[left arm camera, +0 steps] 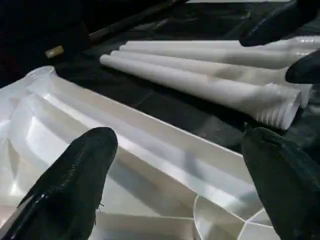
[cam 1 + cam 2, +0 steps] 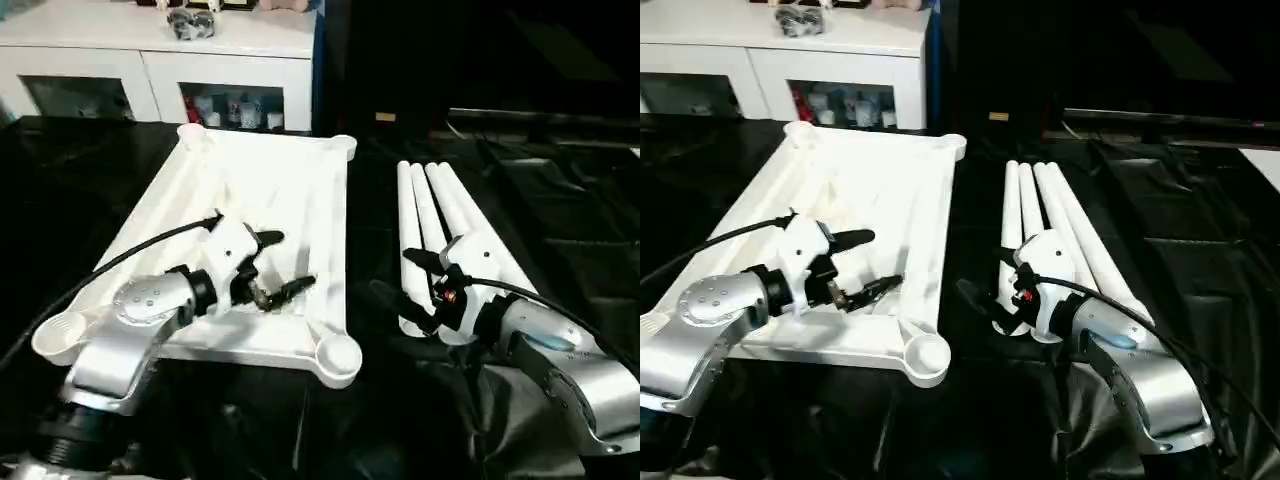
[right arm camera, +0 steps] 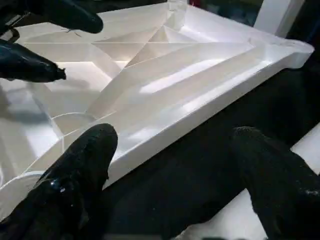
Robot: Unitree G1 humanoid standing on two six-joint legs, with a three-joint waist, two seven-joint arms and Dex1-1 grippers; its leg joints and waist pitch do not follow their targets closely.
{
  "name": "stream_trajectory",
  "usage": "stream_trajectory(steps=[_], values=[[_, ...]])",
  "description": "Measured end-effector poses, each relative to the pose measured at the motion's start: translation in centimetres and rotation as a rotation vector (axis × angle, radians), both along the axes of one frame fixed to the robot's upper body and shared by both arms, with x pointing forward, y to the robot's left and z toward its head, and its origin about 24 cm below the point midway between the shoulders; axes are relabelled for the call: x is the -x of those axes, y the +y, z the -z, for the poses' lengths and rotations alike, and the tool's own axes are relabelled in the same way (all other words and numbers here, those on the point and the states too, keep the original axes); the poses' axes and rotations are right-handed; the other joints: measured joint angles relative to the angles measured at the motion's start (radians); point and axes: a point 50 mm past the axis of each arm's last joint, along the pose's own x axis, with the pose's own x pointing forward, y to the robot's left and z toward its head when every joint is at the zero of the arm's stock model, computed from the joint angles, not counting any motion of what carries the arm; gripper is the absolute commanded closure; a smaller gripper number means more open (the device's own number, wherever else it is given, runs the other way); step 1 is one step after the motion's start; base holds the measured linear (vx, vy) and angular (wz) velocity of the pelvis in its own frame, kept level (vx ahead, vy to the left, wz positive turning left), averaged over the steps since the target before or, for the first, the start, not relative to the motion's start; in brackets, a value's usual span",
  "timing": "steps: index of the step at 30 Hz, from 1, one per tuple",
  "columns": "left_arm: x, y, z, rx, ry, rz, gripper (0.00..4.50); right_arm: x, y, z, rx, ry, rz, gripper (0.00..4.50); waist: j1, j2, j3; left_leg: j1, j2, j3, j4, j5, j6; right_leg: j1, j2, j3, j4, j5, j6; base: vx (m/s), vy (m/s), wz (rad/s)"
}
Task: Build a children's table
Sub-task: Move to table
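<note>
The white table top (image 2: 270, 180) lies ribbed side up on the black drape, with a round socket at each corner, the near right one (image 2: 336, 355). Several white tapered legs (image 2: 440, 215) lie side by side to its right. My left gripper (image 2: 280, 265) hovers open over the top's near right part, holding nothing. My right gripper (image 2: 406, 280) stands open above the gap between the top and the near ends of the legs, also holding nothing. In the left wrist view the legs' ribbed ends (image 1: 280, 112) lie beyond the top's rim (image 1: 165, 150). The right wrist view looks across the top's ribs (image 3: 165, 70).
A white cabinet (image 2: 160, 55) with small items stands behind the table. Black cloth (image 2: 560, 250) covers the work surface all around. A black cable (image 2: 130, 255) runs from my left wrist, another (image 2: 545, 295) from my right.
</note>
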Motion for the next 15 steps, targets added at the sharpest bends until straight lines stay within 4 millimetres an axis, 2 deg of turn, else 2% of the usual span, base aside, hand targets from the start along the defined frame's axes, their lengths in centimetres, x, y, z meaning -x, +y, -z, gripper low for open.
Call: stream_trajectory(steps=[5,13,15], values=[[2.1,0.6,0.7,-0.058,0.131,0.169,0.0,1.0,0.4,-0.2,0.026,0.037,-0.151,0.45,0.0,-0.001,-0.001,-0.004,0.002,0.004,0.0,0.0,0.0,-0.005,0.0,0.0,0.0,0.001,-0.004,0.0,0.0,0.0],[3.7,1.9,1.2,-0.189,0.232,0.304,0.0,1.4,0.9,0.0,0.061,0.088,-0.288,0.45,0.001,-0.002,-0.001,-0.006,0.004,0.011,0.001,0.001,0.001,-0.007,-0.002,0.001,-0.001,-0.002,-0.004,0.0,0.0,0.0],[3.9,2.1,1.6,-0.229,0.247,0.315,0.34,1.4,1.0,-0.1,0.076,0.092,-0.314,0.43,0.001,-0.004,-0.001,-0.005,0.004,0.012,0.001,0.001,0.001,-0.007,-0.003,0.0,0.0,-0.002,-0.004,0.0,0.0,0.0]])
